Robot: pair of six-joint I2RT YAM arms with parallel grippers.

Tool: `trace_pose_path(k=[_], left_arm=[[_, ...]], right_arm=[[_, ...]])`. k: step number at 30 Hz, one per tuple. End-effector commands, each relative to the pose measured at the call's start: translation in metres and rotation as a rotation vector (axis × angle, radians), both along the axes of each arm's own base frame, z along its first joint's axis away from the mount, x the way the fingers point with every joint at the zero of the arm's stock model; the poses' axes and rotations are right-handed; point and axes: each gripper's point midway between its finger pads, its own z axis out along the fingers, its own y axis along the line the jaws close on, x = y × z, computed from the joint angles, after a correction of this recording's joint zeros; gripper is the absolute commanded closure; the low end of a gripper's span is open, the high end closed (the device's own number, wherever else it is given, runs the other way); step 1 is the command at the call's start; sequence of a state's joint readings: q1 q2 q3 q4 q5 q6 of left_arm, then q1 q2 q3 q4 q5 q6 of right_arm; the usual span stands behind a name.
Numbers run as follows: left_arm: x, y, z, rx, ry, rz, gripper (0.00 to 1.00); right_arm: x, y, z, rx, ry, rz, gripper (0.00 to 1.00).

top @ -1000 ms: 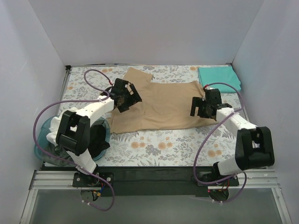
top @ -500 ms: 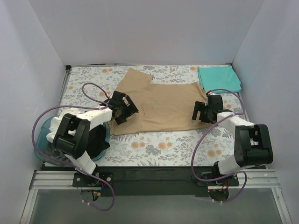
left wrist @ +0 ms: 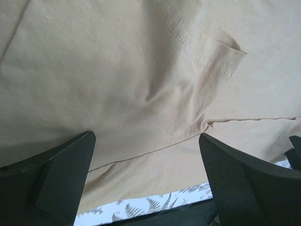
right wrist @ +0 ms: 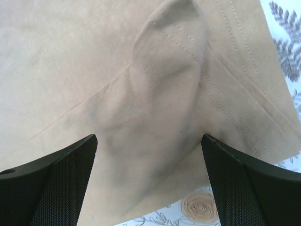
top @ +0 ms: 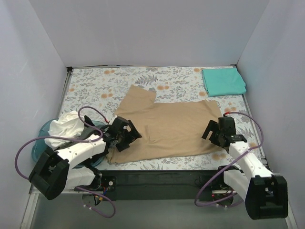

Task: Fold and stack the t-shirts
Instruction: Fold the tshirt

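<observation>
**Left to right.** At the near left corner of the bench stood the blue basket (top: 42, 143), holding the crumpled white t-shirt (top: 66, 125), which we judged to be awaiting its turn. Just beside it, the left jaws stood spread over the near left part of the tan t-shirt (top: 167, 126). The wrist view showed cloth lying flat between the two fingers (left wrist: 56, 174), not pinched.

The tan t-shirt lay spread close along the near edge, one sleeve (top: 138, 98) pointing toward the far edge. We took this placing to bring the cloth within reach of both arms for folding.

The right jaws, likewise spread, straddled a raised wrinkle (right wrist: 164, 56) at the shirt's near right corner and gripped nothing. At the far right corner lay the teal t-shirt (top: 224, 81), folded flat, which we read as the start of the stack.

The bench (top: 90, 88) bore a floral-printed cover, and plain pale walls (top: 152, 33) closed it on three sides.
</observation>
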State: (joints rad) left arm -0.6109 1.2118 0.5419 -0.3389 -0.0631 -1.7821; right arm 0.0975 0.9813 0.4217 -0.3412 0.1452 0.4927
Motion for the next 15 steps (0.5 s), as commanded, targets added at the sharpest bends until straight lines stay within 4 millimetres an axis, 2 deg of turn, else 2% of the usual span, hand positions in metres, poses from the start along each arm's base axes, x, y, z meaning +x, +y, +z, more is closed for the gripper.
trace_pose_path(k=[1, 4, 5, 6, 9, 12, 13, 15], left_arm=[[-0.042, 0.03, -0.021, 0.096, 0.131, 0.075, 0.07], [-0.033, 0.026, -0.007, 0.078, 0.069, 0.061, 0.06], [-0.03, 0.025, -0.003, 0.081, 0.054, 0.054, 0.06], [-0.021, 0.02, 0.007, 0.075, 0.023, 0.049, 0.06], [-0.008, 0.013, 0.017, 0.088, -0.01, 0.02, 0.05], [0.009, 0.003, 0.03, 0.091, -0.051, -0.002, 0.04], [0.018, -0.003, 0.041, 0.077, -0.079, -0.002, 0.03], [0.029, -0.007, 0.043, 0.093, -0.099, -0.006, 0.02]], right_arm=[[-0.038, -0.002, -0.014, 0.04, 0.091, -0.088, 0.02], [-0.026, 0.002, 0.007, 0.074, -0.003, -0.086, 0.02], [-0.016, 0.002, 0.023, 0.067, -0.058, -0.078, 0.02], [-0.012, -0.002, 0.03, 0.045, -0.08, -0.078, 0.02], [0.005, -0.003, 0.057, 0.02, -0.14, -0.046, 0.02], [0.019, -0.012, 0.07, -0.036, -0.147, -0.052, 0.02], [0.022, -0.015, 0.07, -0.055, -0.139, -0.055, 0.02], [0.029, -0.021, 0.062, -0.097, -0.095, -0.071, 0.02]])
